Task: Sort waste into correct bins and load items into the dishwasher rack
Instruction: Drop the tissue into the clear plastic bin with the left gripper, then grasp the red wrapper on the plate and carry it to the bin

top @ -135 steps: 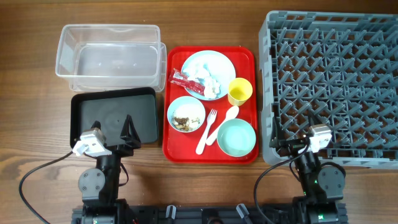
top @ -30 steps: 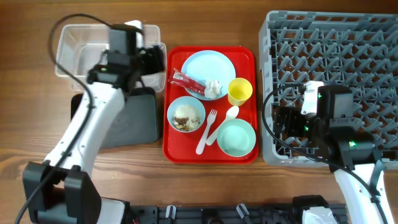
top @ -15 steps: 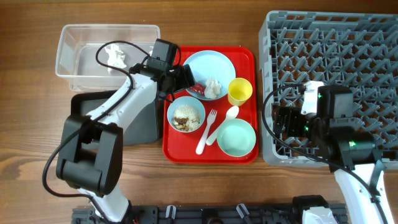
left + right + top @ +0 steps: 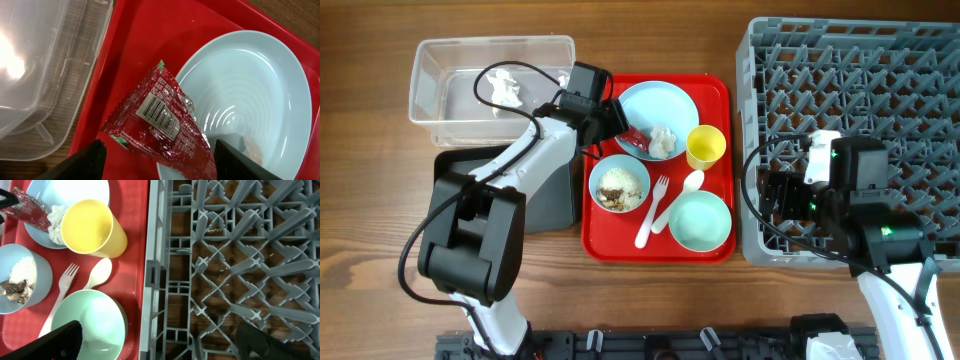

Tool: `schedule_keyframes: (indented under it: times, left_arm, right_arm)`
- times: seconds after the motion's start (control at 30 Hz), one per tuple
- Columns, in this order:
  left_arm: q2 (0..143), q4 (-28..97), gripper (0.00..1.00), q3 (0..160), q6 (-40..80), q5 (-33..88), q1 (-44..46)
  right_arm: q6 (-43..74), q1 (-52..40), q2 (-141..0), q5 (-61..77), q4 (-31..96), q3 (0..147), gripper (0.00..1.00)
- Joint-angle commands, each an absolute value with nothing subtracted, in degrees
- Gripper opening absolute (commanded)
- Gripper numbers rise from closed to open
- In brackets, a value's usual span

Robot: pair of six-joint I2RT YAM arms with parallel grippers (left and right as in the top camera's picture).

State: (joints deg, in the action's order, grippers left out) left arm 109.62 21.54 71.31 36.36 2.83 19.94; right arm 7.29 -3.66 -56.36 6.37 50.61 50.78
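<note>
My left gripper (image 4: 616,124) is open, its fingers on either side of the small red wrapper (image 4: 160,117), which lies across the left rim of the pale blue plate (image 4: 250,90). One crumpled tissue (image 4: 505,88) lies in the clear tub (image 4: 450,128); another (image 4: 663,141) sits on the plate. The pale blue bowl (image 4: 619,184) holds brown scraps and white crumbs. The yellow cup (image 4: 705,147), mint-green bowl (image 4: 700,221), fork (image 4: 650,212) and spoon (image 4: 689,184) rest on the red tray (image 4: 600,240). My right gripper (image 4: 767,195) is open and empty over the left edge of the grey rack (image 4: 860,120).
The black tray (image 4: 555,190) lies left of the red tray, partly under my left arm. In the right wrist view the cup (image 4: 92,227) and mint bowl (image 4: 90,325) sit close to the rack's wall (image 4: 155,275). Bare wooden table runs along the front.
My left gripper left a tissue in the clear tub and swung right to the red wrapper at the plate's rim. The right arm has not moved in the last second.
</note>
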Motion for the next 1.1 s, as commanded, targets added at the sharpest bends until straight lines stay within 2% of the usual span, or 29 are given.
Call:
schedule_keyframes:
  times: [0.0, 0.2, 0.3, 0.37, 0.43, 0.47, 0.63, 0.67, 0.7, 0.73, 0.77, 0.87, 0.93, 0.97, 1.07]
  left_arm:
    - [111.5, 20.3, 0.71, 71.3, 36.5, 1.4, 20.1]
    - [112.9, 19.0, 0.71, 71.3, 36.5, 1.5, 20.1]
    - [112.9, 18.8, 0.54, 71.3, 36.5, 1.5, 20.1]
    - [112.9, 18.8, 0.38, 71.3, 36.5, 2.1, 20.1]
    - [112.9, 18.8, 0.30, 71.3, 36.5, 2.1, 20.1]
    - [112.9, 18.9, 0.22, 71.3, 36.5, 2.1, 20.1]
    - [112.8, 18.8, 0.13, 71.3, 36.5, 2.0, 20.1]
    - [112.8, 18.8, 0.09, 71.3, 36.5, 2.0, 20.1]
    - [112.7, 18.8, 0.09, 71.3, 36.5, 2.0, 20.1]
    - [112.3, 18.8, 0.14, 71.3, 36.4, 2.0, 20.1]
    - [111.3, 18.8, 0.28, 71.3, 36.3, 2.0, 20.1]
    - [107.4, 17.5, 0.38, 71.3, 36.2, 2.1, 20.4]
    - [106.2, 17.1, 0.38, 71.3, 36.3, 2.5, 21.3]
    - [106.1, 17.1, 0.47, 71.3, 36.3, 2.5, 22.4]
    - [107.0, 16.7, 0.50, 71.3, 36.3, 1.8, 25.0]
  right_arm:
    - [7.7, -3.9, -56.3, 7.1, 50.6, 52.1, 1.00]
    - [7.7, -3.9, -56.4, 7.1, 50.6, 52.1, 1.00]
    - [7.7, -3.9, -56.4, 7.1, 50.7, 52.1, 1.00]
    - [7.7, -3.9, -56.4, 7.1, 50.7, 52.1, 1.00]
    - [7.7, -3.9, -56.4, 7.1, 50.6, 52.1, 1.00]
    - [7.7, -3.9, -56.4, 7.1, 50.6, 52.1, 1.00]
    - [7.7, -3.9, -56.4, 7.1, 50.6, 52.1, 1.00]
    - [7.7, -3.9, -56.4, 7.1, 50.6, 52.1, 1.00]
    - [7.7, -3.9, -56.4, 7.1, 50.6, 52.1, 1.00]
    - [7.7, -3.9, -56.4, 7.1, 50.6, 52.1, 1.00]
    - [7.7, -3.9, -56.4, 7.1, 50.6, 52.1, 1.00]
    - [7.6, -3.9, -56.4, 7.1, 50.6, 52.1, 1.00]
    - [7.7, -3.9, -56.4, 7.1, 50.6, 52.1, 1.00]
    - [7.7, -3.9, -56.4, 7.1, 50.5, 52.1, 1.00]
    - [7.7, -3.9, -56.4, 7.1, 50.6, 52.1, 1.00]
